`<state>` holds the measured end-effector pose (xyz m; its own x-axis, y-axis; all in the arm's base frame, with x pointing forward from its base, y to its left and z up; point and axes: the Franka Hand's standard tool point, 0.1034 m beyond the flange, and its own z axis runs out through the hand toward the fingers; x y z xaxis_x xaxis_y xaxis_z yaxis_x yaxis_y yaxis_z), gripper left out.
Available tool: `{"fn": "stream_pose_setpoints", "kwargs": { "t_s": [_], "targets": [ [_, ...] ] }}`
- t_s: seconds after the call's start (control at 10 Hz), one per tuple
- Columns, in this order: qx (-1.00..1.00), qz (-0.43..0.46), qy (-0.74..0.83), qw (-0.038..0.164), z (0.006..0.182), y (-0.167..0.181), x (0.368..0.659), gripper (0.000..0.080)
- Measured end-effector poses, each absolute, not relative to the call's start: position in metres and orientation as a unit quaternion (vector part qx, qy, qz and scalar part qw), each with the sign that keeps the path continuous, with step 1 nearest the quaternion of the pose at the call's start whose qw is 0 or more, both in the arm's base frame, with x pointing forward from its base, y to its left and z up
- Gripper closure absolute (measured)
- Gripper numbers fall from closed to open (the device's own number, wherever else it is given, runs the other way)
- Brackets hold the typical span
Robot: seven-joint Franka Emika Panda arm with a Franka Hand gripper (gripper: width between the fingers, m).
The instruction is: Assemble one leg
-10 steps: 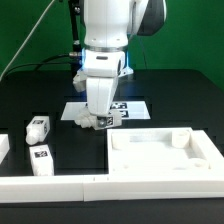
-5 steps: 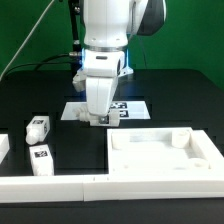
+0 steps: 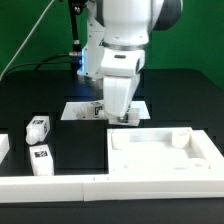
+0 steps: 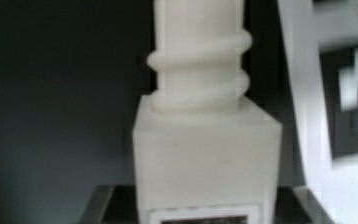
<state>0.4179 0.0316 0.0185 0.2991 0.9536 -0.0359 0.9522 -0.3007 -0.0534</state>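
Leg [image 4: 202,130] clamped in the gripper [image 3: 124,117], filling the wrist view, marker board [image 3: 78,109] under the gripper, white tabletop [image 3: 160,165] just beside it, a spare peg [image 3: 38,128] well apart.
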Motion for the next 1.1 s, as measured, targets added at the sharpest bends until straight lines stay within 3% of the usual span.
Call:
{"fn": "stream_pose_setpoints", "kwargs": {
  "t_s": [0.2, 0.5, 1.1],
  "targets": [
    [-0.865, 0.008, -0.501, -0.005, 0.030, 0.061, 0.420, 0.0518],
    [-0.943, 0.009, -0.333, -0.005, 0.045, 0.094, 0.431, 0.0518],
    [-0.996, 0.000, -0.084, 0.006, 0.042, 0.093, 0.435, 0.0518]
  ]
}}
